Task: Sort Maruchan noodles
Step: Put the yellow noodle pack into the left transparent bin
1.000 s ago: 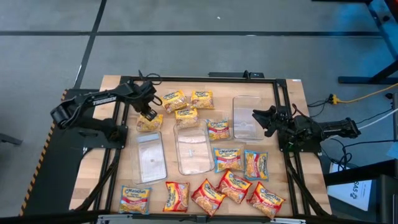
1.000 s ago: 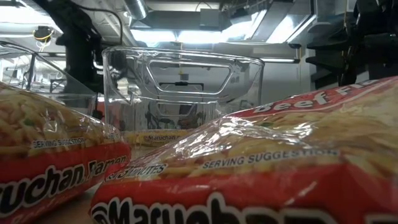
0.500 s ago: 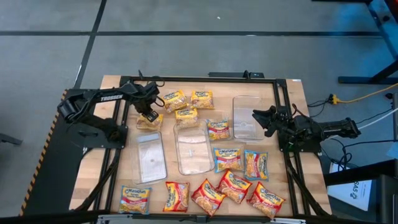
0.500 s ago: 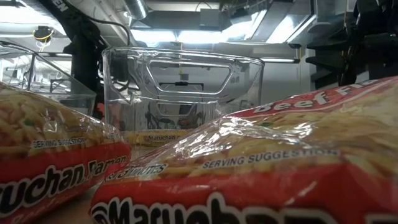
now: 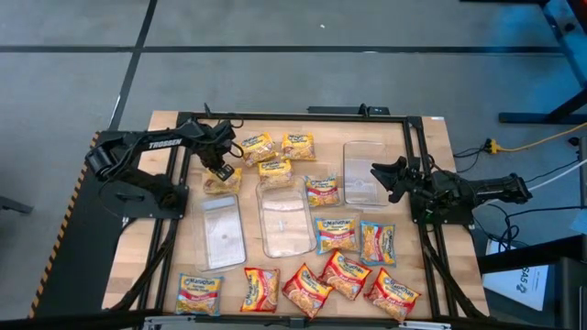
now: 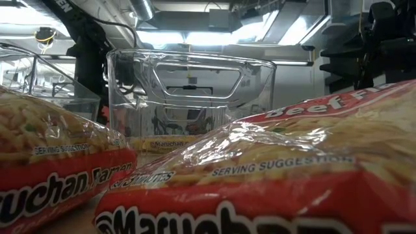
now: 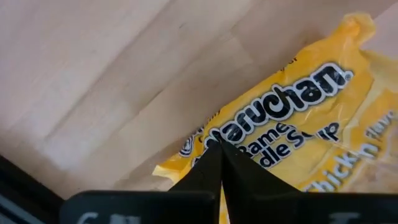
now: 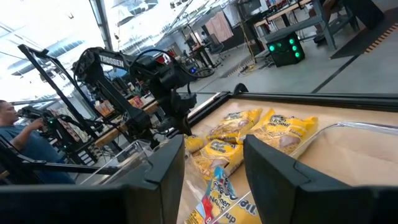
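Observation:
Several Maruchan noodle packets lie flat on the wooden table: yellow ones (image 5: 258, 147) (image 5: 298, 145) (image 5: 275, 170) toward the far edge, red and blue-edged ones (image 5: 336, 233) (image 5: 345, 273) toward the near edge. My left gripper (image 5: 218, 170) stands over one yellow packet (image 5: 220, 182) at the far left and is shut above it, holding nothing. My right gripper (image 5: 381, 174) hovers open by the right side of the right clear tray (image 5: 364, 171) and touches nothing; its fingers (image 8: 168, 174) stand partly apart. My left gripper comes down from above toward the yellow packet. Its shut fingertips (image 7: 211, 162) meet above the printed face beside the logo (image 7: 249, 134), near one edge of the wrapper. The packet lies flat on the table.
Two more clear trays (image 5: 223, 231) (image 5: 283, 218) stand mid-table, all three empty. Red packets (image 6: 58, 169) (image 6: 279, 175) lie right in front of the low camera, with a tray (image 6: 188, 97) behind them. A black frame (image 5: 293, 115) runs round the table. A person (image 8: 18, 134) sits beyond the table.
My left arm's upper links have swung toward the far edge and stretched out, while its gripper has stayed over the yellow packet. The packet lies where it was.

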Motion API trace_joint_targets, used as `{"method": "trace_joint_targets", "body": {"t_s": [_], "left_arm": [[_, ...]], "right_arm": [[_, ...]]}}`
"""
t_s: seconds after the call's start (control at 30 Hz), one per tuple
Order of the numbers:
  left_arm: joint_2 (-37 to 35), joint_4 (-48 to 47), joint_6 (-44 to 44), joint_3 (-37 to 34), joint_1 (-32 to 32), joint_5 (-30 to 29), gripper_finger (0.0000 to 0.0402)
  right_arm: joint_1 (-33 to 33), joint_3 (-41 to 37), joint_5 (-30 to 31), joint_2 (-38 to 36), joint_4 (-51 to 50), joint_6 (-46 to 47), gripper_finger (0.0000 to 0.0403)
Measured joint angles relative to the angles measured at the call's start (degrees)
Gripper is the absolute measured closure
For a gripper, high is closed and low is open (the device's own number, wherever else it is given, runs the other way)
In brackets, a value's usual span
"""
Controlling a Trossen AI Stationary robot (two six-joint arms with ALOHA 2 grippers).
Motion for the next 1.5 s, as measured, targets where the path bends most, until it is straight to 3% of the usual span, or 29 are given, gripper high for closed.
{"method": "trace_joint_targets", "body": {"t_s": [0.23,0.5,0.97,1.1,1.37,1.5], "left_arm": [[0.0,-5.1,0.1,6.1,-1.0,-0.2,0.0401],[-0.1,-12.8,-1.7,10.4,-7.2,-0.4,0.0401],[-0.1,-22.6,-3.6,25.7,-15.3,-7.2,0.0401],[-0.1,-22.7,-3.7,24.6,-15.7,-14.5,0.0397],[-0.1,-19.9,-3.3,13.9,-15.2,-16.8,0.0336],[-0.1,-15.3,-9.0,6.1,-13.9,-17.3,0.0296]], "right_arm": [[0.0,0.0,0.0,0.0,0.0,0.0,0.0242],[0.0,0.0,0.0,0.0,0.0,0.0,0.0242],[0.0,0.1,0.0,0.0,-2.2,0.0,0.0242],[0.0,0.1,0.0,0.0,-2.2,0.1,0.0242],[0.0,0.1,-1.2,0.0,-2.4,1.9,0.0242],[0.0,0.1,-1.4,0.0,-2.4,2.0,0.0242]]}}
